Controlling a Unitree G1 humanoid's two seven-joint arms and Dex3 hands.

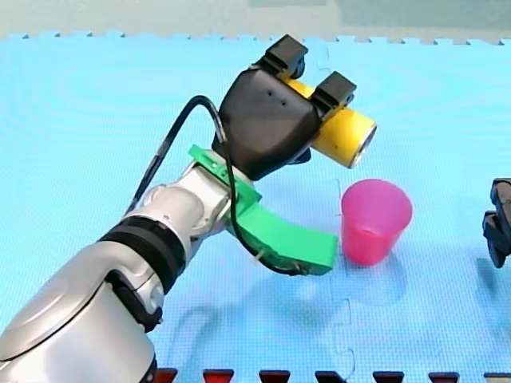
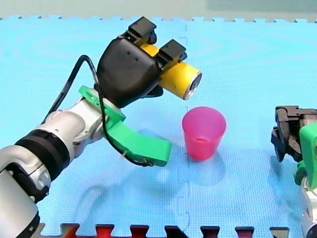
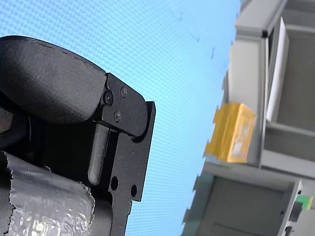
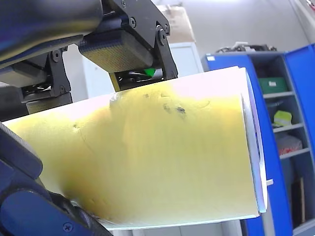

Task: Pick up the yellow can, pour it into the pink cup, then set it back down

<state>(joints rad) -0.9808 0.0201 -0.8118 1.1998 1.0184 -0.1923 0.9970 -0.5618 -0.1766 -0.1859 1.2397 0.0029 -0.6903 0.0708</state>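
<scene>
- On blue foam mat (image 2: 237, 59): toothed far edge at 12 o'clock, row of red edge tiles (image 2: 104, 232) along 6 o'clock border.
- Open mat at 12 o'clock and 9 o'clock of pink cup (image 2: 203, 131); bare strip between cup and 3 o'clock side.
- Pink cup upright on mat, just right of a mat seam, mouth up. Contents not discernible.
- Yellow can (image 1: 347, 132) off the mat, held in the air at 11 o'clock of cup, tipped almost level, open end facing 4 o'clock toward cup mouth. Apart from cup rim, not touching.
- Left hand (image 2: 129, 69) wrapped round yellow can from the closed end; two black fingers (image 1: 331, 89) over the top of the can, pressed on its side.
- Second wrist view, same grasp: ribbed pads (image 4: 115, 51) seated against the can wall, small dents near them; blue shelving (image 4: 280, 98) behind.
- Green wrist bracket (image 2: 141, 144) below left hand, at 9 o'clock of cup, near but apart.
- Right hand (image 2: 290, 131) at 3 o'clock of cup, well apart, nothing seen in it; open or closed: cannot tell.
- First wrist view: toothed mat edge with yellow box (image 3: 231, 132) just beyond, grey cabinet (image 3: 275, 162) behind.
</scene>
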